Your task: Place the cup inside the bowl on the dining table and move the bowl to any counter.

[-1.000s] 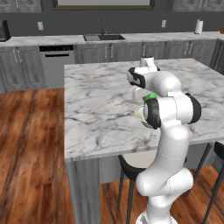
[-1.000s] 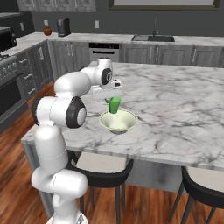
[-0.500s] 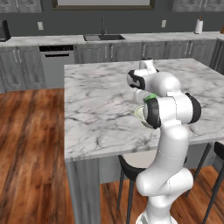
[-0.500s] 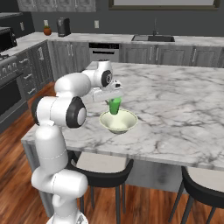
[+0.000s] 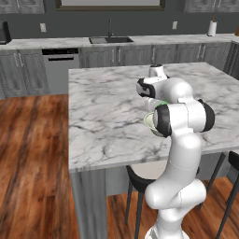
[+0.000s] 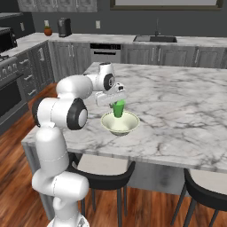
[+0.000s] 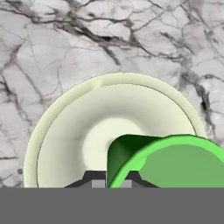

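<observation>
**Cup held over bowl**

Near the marble dining table's (image 6: 186, 106) front edge, the wide cream bowl (image 6: 119, 124) is seen; above it, the small green plastic-looking cup (image 6: 118, 108) is held by the closed gripper (image 6: 114, 98). Judged light, rigid, slippery; best gripped at the rim.

A kitchen: sink (image 5: 110, 40), dishwasher (image 5: 61, 69), marble dining table (image 5: 107, 116), cabinets (image 5: 18, 70)

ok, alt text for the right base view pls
The white arm's gripper holds the green cup shut between its fingers, directly over the cream bowl on the marble dining table. Behind runs a counter with a sink, over grey cabinets.
</observation>
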Motion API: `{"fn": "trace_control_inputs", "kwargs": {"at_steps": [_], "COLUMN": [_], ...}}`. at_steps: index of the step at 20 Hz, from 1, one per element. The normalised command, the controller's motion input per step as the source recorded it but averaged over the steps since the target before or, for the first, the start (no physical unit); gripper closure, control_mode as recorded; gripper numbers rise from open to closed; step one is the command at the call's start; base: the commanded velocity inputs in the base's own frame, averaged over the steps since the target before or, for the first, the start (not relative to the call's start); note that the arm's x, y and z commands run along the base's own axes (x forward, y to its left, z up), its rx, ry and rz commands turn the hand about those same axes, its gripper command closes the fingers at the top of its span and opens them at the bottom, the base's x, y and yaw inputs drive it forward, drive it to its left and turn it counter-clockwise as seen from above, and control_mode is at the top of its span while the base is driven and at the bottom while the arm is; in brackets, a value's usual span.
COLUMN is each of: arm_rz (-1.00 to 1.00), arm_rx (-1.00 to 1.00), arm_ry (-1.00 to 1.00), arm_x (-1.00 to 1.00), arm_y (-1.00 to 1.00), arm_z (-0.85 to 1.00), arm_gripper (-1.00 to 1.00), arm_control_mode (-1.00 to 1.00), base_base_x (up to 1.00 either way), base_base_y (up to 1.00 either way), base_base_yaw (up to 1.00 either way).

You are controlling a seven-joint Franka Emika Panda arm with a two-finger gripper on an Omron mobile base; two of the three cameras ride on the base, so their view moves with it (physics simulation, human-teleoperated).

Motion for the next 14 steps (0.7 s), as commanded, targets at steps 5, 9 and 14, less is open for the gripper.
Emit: {"fn": "trace_control_inputs", "kwargs": {"at_steps": [5,9,14], "arm_rz": [0.08,0.06,0.06], "arm_rx": [-0.03,-0.02,0.00], "arm_ry": [0.00,0.00,0.00], "arm_x": [0.00,0.00,0.00], "arm_y": [-0.02,0.00,-0.01], "arm_z": [-0.14,-0.22,-0.19], "arm_gripper": [1.00,1.00,1.00], "arm_control_mode": [-1.00,-1.00,-1.00], "base_base_x": [0.00,0.00,0.00], "base_base_y": [0.00,0.00,0.00], "base_base_yaw": [0.00,0.00,0.00]}}
